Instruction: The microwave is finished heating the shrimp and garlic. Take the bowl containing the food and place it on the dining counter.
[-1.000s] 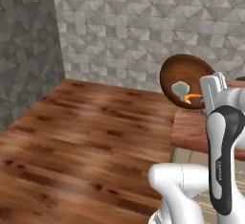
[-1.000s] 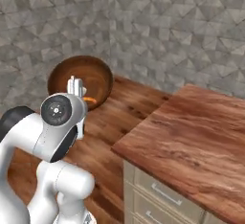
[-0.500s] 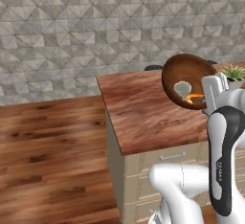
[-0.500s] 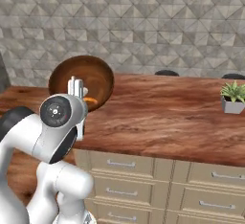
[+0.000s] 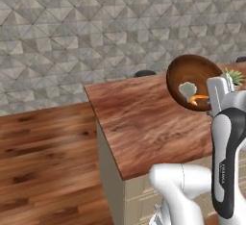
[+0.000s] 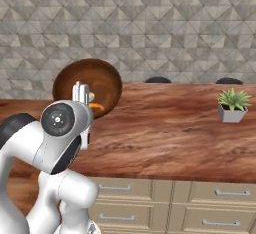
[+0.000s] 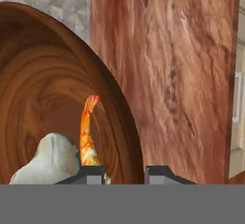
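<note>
My gripper is shut on the rim of the reddish-brown wooden bowl, which it holds tilted in the air over the dining counter. Inside the bowl lie the pale garlic and the orange shrimp. From the right base the bowl sits behind the gripper, above the counter's left part. In the hand view the bowl holds the shrimp and garlic, with its rim between the fingertips. The microwave is out of view.
A small potted plant stands on the counter's right part. Two dark stools show behind the counter's far edge. Beige drawers front the counter; wooden floor lies to the left, and a tiled wall stands behind.
The whole scene has shifted as the base moved: the counter has come from the edge to directly ahead. The bowl stays held the same way in the gripper.
</note>
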### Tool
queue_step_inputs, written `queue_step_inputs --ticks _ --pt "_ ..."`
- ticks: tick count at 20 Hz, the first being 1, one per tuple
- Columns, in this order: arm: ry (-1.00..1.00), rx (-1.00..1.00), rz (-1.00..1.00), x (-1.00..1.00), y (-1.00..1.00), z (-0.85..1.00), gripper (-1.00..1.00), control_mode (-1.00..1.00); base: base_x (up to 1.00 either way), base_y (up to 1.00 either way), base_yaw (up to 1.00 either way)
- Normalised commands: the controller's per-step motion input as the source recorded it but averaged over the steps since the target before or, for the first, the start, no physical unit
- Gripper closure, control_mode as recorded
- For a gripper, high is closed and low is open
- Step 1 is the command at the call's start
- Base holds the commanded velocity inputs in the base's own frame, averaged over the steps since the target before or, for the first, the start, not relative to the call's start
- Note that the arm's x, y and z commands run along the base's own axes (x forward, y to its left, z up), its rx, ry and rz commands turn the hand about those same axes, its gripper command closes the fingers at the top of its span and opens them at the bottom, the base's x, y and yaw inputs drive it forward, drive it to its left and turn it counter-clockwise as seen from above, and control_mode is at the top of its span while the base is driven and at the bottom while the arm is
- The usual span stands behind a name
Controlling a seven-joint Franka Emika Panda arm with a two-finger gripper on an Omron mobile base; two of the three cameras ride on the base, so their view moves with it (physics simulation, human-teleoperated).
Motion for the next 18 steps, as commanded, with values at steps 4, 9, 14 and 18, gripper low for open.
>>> queue_step_inputs --ticks 4,9,14,18 --pt "0.11 0.0 -0.01 0.59 -0.05 -0.02 1.0 -1.0 0.13 0.0 -0.01" --pt "0.39 0.0 0.06 0.98 -0.46 -0.14 1.0 -1.0 0.0 0.0 0.0" --pt "0.23 0.0 0.43 0.54 -0.57 -0.49 1.0 -1.0 0.0 0.0 0.0" --pt "0.13 -0.08 0.39 0.41 -0.22 -0.6 1.0 -1.0 0.0 0.0 0.0"
